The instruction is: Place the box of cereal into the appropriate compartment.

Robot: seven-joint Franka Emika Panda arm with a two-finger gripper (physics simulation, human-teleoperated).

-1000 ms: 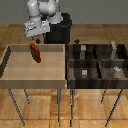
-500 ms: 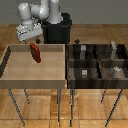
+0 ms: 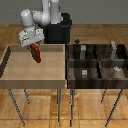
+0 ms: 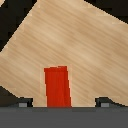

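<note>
Above light wooden tray [image 3: 15,75] — tool [image 3: 33,45] open over cereal box [image 3: 36,53].

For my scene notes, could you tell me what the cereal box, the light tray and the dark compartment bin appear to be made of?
These are simulator renders, so the looks are only suggestive.
The cereal box: flat matte red, darker edges; plausibly cardboard, no print visible.
The light tray: pale wood, faint grain streaks in the wrist view.
The dark compartment bin: dark brown, streaked walls; possibly dark-stained wood, resolution leaves it open.
</note>
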